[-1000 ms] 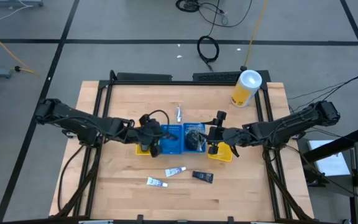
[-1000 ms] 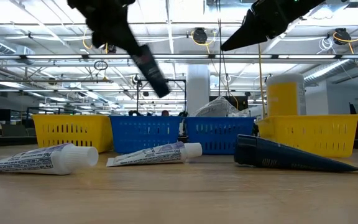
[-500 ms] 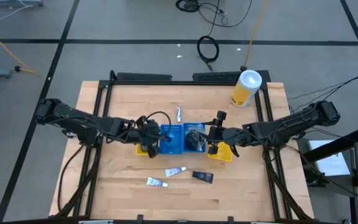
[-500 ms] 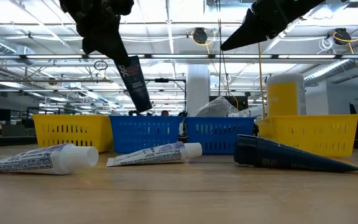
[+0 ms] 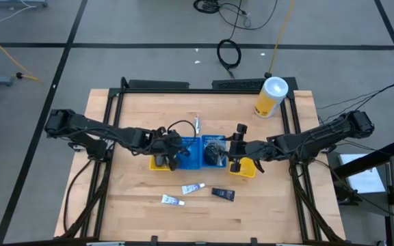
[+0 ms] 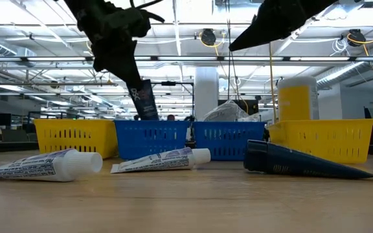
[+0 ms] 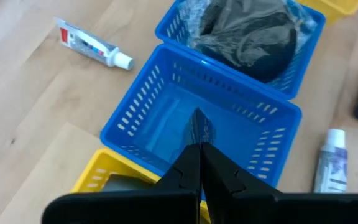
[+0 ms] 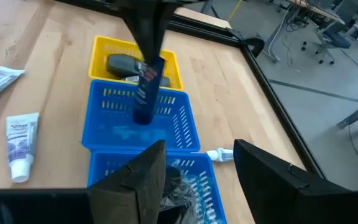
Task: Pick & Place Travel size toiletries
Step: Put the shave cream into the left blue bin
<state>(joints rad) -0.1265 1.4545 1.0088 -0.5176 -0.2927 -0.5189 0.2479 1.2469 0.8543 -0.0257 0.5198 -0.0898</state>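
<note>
My left gripper (image 5: 174, 149) is shut on a dark navy tube (image 6: 144, 99) that hangs over the left blue bin (image 5: 189, 153). The tube (image 8: 146, 87) also shows in the right wrist view, with the bin (image 8: 114, 134) below it. My right gripper (image 8: 194, 180) stands open with nothing between its fingers, above the right blue bin (image 5: 214, 142). That bin holds a grey-black wrapped bundle (image 7: 247, 34). Two white tubes (image 5: 192, 188) (image 5: 172, 199) and a dark packet (image 5: 223, 194) lie flat on the table nearer the front edge. My left gripper pinches the navy tube's upper end (image 8: 152, 62) between its two fingers. The fingers (image 6: 118, 58) slant down from the table's left side. The tube hangs below them, nearly upright and slightly tilted. Its lower end (image 6: 149, 116) is at the height of the blue bin's rim.
A yellow bin (image 5: 159, 162) with a dark item inside stands left of the blue bins. Another yellow bin (image 5: 246, 169) stands right of them. A small white tube (image 5: 197, 124) lies behind the bins. A tall yellow canister (image 5: 271, 96) with a white lid stands at the far right.
My left gripper has moved toward the table's right and down over the left blue bin, tipping more steeply downward. The navy tube has swung from a slant to nearly upright, and its lower end has sunk to the bin's rim. The right arm has kept still.
</note>
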